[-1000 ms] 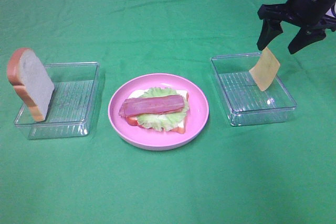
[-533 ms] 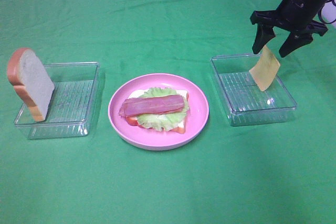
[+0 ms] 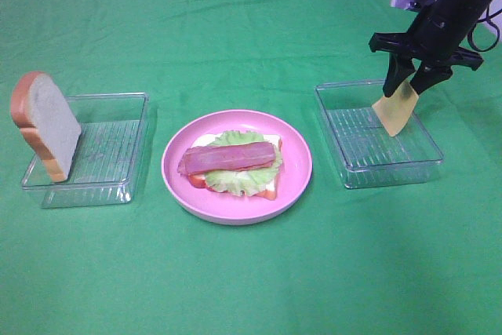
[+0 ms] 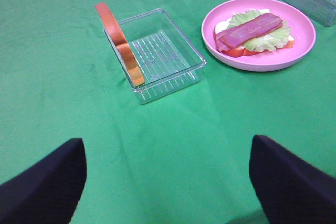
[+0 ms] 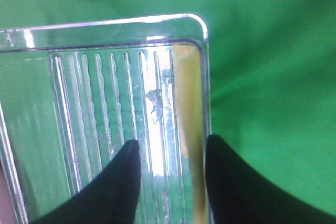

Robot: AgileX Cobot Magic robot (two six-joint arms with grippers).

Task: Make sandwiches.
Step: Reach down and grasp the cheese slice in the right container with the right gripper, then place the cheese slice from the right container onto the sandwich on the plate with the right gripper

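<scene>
One cheese slice point(image 3: 394, 112) is propped on edge against the wall of the right clear tray point(image 3: 354, 166), so that its upper edge is presented for pinching. The right gripper point(image 3: 406, 88) is positioned astride that edge, jaws narrowly parted and judged not yet closed on it. The unfinished sandwich point(image 3: 235, 161), bacon over lettuce, is set on the pink plate point(image 3: 179, 186) at the centre of the table point(image 3: 251, 288). The left gripper point(image 4: 165, 153) is parked clear, jaws wide and empty.

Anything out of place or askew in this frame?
Two pieces stand on edge instead of lying flat: the bread slice leans at the left tray's outer end, and the cheese stands tilted in the right tray, right gripper straddling it.
</scene>
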